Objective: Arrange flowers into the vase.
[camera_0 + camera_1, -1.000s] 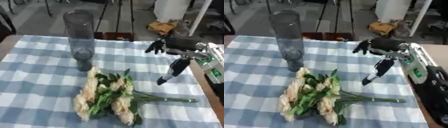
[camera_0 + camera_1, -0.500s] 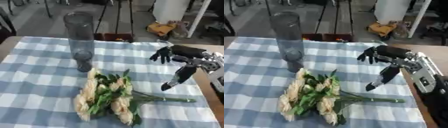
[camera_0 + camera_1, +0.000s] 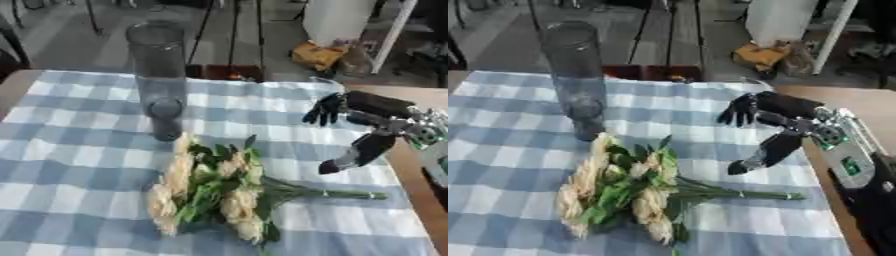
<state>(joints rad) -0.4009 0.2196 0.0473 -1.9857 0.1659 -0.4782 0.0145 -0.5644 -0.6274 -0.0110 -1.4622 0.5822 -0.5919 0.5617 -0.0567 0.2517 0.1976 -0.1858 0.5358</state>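
1. Flowers first: your bouquet (image 3: 214, 192) is lying flat on the bench (image 3: 79, 150), on the checked cloth, near the middle. The cream heads point left and toward the near edge; the green stems (image 3: 337, 194) run out to the right.

2. Your right hand (image 3: 359, 125) hangs above the right side of the bench, relaxed and holding nothing. The fingers splay toward the far left, and the thumb (image 3: 348, 159) points down toward the stems.

3. The bit that matters, I'd say: the stems lie just near-side of that thumb and a touch below it, and their long axis runs left-right across the bench. So you're coming at them crosswise from the far side, which looks like a decent line for wrapping round them.

4. The right hand is clearly the closer one. Your left hand isn't visible in either view.

5. The vase (image 3: 159, 75), a tall, smoky grey glass one, stands upright at the far left, just beyond the flower heads. Nothing's in it yet, so the task has barely started.

6. My guess is you'll need to drop a little and come nearer, closing on the stems, not the heads.
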